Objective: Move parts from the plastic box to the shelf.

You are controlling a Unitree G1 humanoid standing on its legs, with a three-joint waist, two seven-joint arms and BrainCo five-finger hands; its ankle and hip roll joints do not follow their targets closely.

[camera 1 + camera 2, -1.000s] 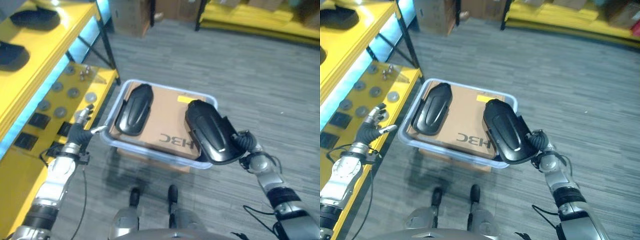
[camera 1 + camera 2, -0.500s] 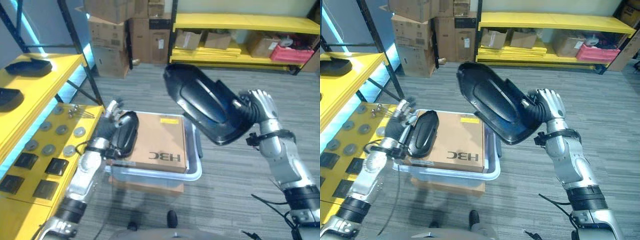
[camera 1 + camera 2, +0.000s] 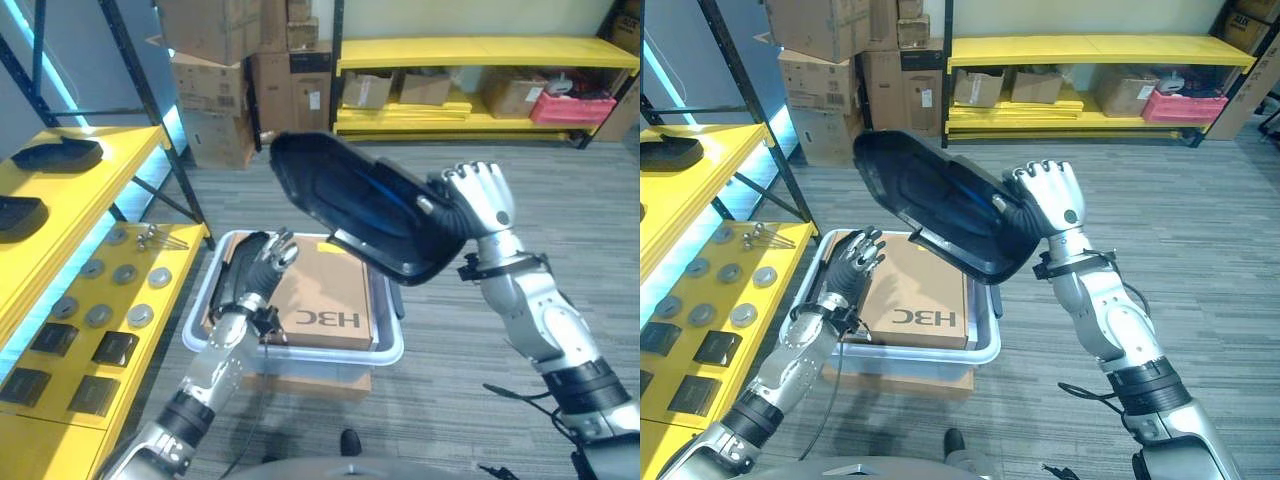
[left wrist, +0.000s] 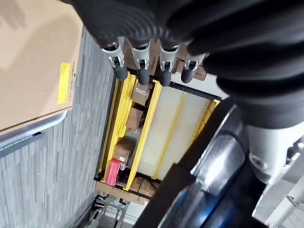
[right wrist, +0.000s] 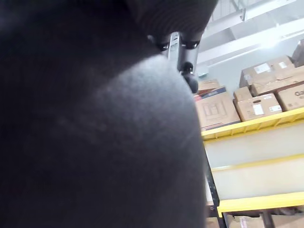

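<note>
My right hand (image 3: 482, 203) is shut on the edge of a large black moulded part (image 3: 352, 204). It holds the part in the air above the grey plastic box (image 3: 300, 352), hollow side showing. In the right wrist view the part (image 5: 95, 142) sits close in front, with one fingertip (image 5: 190, 81) over its edge. A second black part (image 3: 233, 274) lies at the box's left side on a brown carton (image 3: 325, 300). My left hand (image 3: 264, 268) rests over that part, open, its fingers (image 4: 118, 71) straight. The yellow shelf (image 3: 75, 195) stands to the left.
Two black parts (image 3: 55, 155) lie on the shelf's upper level. Its lower level (image 3: 110, 290) carries metal discs and dark square pieces. A dark shelf post (image 3: 150, 110) rises near the box. Stacked cartons (image 3: 215, 60) and a long yellow rack (image 3: 480, 55) stand behind.
The right hand has swung the held part further left and turned its hollow side into view. The left hand has moved right, over the part in the box. The camera has shifted.
</note>
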